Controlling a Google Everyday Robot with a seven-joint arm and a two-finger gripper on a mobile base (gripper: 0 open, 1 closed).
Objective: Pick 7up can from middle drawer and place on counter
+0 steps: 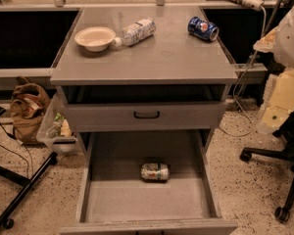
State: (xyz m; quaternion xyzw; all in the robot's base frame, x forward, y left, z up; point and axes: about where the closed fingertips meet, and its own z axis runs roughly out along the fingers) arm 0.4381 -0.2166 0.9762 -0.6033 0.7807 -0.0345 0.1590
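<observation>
Gripper (283, 35) at the far right edge, seen only as a blurred white mass with a beige patch, held high to the right of the counter's right front corner. Whether it is open or closed cannot be told, and it holds nothing that can be seen. Only this bulky white part of the arm shows, cut off by the right edge, so its pose cannot be read further. It is well apart from the 7up can (155, 172).

The 7up can lies on its side on the grey floor of the drawer (147, 202), which is pulled far out toward the camera. The 7up can sits near the middle, slightly right of centre, touching no wall.

Above the drawer is a closed drawer front (103, 116) with a black handle (147, 114). Over that lies the counter (161, 58). On its back left stands a pale bowl (95, 37), with a clear bottle (136, 32) lying just beside it. A blue Pepsi can (203, 28) lies on its side at the back right.

On the speckled floor (245, 190), a black chair (284, 180) stands at right, and a brown bag (27, 111) and clear bin (56, 131) at left.
</observation>
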